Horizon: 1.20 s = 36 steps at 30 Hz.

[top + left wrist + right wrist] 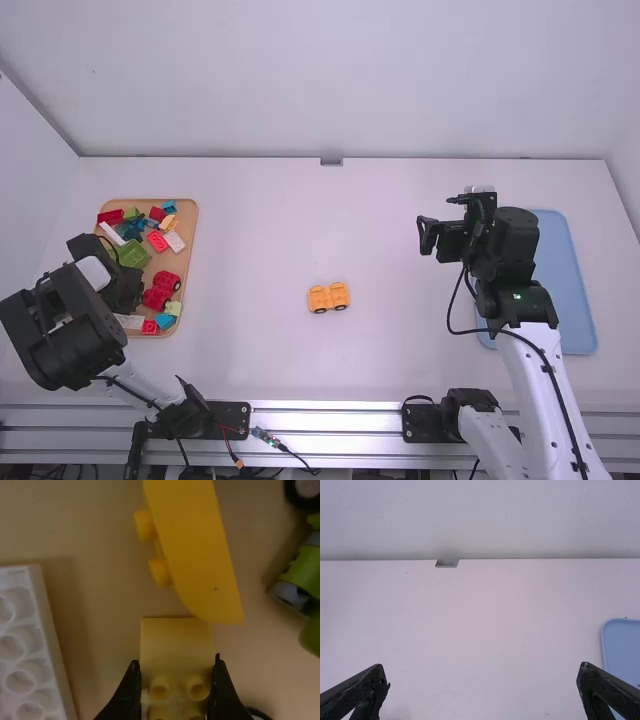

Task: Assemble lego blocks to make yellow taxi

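Observation:
My left gripper (125, 290) is low over the left part of the wooden tray (190, 240). In the left wrist view, my left gripper (176, 662) is shut on a yellow brick (177, 640), a finger against each side and its round studs between them. Another yellow piece (195, 545), with a curved end and side studs, lies against that brick's far end. A small yellow-orange block car (328, 297) with dark wheels stands mid-table. To the right, my right gripper (440, 217) hangs over the table; in the right wrist view, the right gripper (482, 675) is open with nothing between its fingers.
Red, blue, green and white blocks crowd the wooden tray. Close to the left gripper are a white studded brick (25, 650) and a green piece (302, 572). A blue tray (565, 290) lies beside and partly behind the right arm.

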Motion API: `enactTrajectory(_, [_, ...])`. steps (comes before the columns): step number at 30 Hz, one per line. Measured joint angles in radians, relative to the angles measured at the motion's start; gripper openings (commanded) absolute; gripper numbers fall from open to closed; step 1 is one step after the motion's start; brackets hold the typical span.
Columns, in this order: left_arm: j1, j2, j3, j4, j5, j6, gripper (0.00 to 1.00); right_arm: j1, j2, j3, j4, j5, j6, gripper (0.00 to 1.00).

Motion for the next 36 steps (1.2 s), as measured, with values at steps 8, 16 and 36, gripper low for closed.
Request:
enactTrajectory(8, [0.000, 0.000, 0.145, -0.189, -0.006, -0.078, 0.02, 0.000, 0.000, 0.000, 0.001, 0.000, 0.000, 0.99])
enactTrajectory(16, [-0.023, -0.017, 0.215, -0.316, -0.024, -0.172, 0.02, 0.000, 0.000, 0.000, 0.001, 0.000, 0.000, 0.99])
enactTrajectory(36, [-0.725, -0.299, 0.046, -0.399, -0.137, -0.742, 0.02, 0.000, 0.000, 0.000, -0.006, -0.004, 0.002, 0.99])
